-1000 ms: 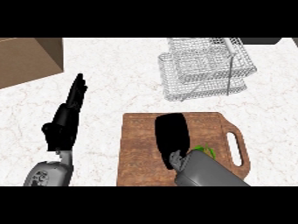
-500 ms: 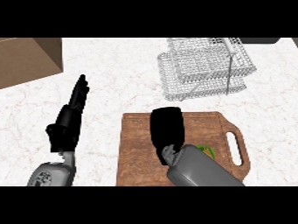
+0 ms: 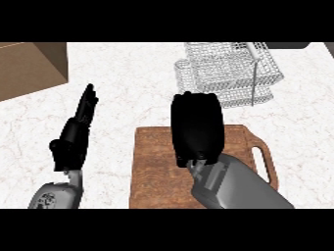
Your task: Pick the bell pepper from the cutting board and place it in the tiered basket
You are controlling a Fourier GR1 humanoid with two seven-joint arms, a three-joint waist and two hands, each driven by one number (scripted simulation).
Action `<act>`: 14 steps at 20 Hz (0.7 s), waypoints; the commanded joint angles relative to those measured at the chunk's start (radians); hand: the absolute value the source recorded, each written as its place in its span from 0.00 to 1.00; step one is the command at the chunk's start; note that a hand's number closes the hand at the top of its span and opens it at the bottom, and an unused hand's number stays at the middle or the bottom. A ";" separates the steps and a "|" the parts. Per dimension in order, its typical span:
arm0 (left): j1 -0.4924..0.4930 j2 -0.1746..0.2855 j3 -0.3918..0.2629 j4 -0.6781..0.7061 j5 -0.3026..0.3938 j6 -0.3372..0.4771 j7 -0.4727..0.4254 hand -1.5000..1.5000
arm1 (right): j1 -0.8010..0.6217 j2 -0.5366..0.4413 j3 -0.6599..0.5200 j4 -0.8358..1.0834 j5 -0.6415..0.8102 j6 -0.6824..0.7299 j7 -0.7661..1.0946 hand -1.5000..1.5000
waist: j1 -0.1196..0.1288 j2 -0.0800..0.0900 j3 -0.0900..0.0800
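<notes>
At the far left a brown cardboard box (image 3: 17, 68) sits on the white marbled counter (image 3: 126, 63); its faces are plain, with no lettering that can be read. Right of it the left hand (image 3: 74, 137) shows edge-on above the bare counter. Its fingers are straight and close together, pointing away from the robot, with nothing in them, and its grey forearm (image 3: 54, 198) comes in from the lower edge. It stands just beside the left edge of the wooden cutting board (image 3: 155, 166) and does not touch it. The board is reddish brown and unmarked, with a handle slot (image 3: 263, 166) cut in its right end. The right hand (image 3: 197, 127) lies over the board's far half, back upward. Its fingers are curled down out of sight beneath it, and its knuckles reach past the board's far edge toward the basket. The right forearm (image 3: 238, 188) covers the board's near right part. The bell pepper shows nowhere. Whether it lies beneath the hand or the forearm cannot be told, and the underside of the palm is hidden. Beyond the knuckles, up and to the right, stands the white wire tiered basket (image 3: 227, 73), apart from the hand and with only wire showing in its trays. A dark object (image 3: 289, 45) lies at the top right edge.
</notes>
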 commanded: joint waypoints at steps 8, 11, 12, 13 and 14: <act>-0.012 -0.016 -0.001 -0.003 -0.008 0.016 0.028 0.50 | -0.240 0.025 -0.233 -0.245 -0.044 0.359 0.226 1.00 | -0.005 -0.005 0.000; -0.010 0.004 0.014 0.006 0.022 -0.022 0.009 0.50 | -0.402 0.025 -0.407 -0.171 -0.094 0.394 0.189 1.00 | 0.007 -0.003 -0.002; -0.021 0.015 0.019 -0.001 0.013 -0.019 0.018 0.50 | -0.391 0.025 -0.423 -0.194 -0.117 0.358 0.201 1.00 | 0.008 -0.002 -0.001; -0.008 -0.018 -0.016 0.002 -0.016 0.007 0.007 0.50 | -0.403 0.025 -0.427 -0.142 -0.145 0.289 0.218 1.00 | 0.017 0.001 -0.001; -0.056 0.004 0.020 0.032 -0.003 -0.001 0.030 0.50 | -0.400 0.025 -0.469 -0.143 -0.162 0.261 0.205 1.00 | 0.012 0.003 0.000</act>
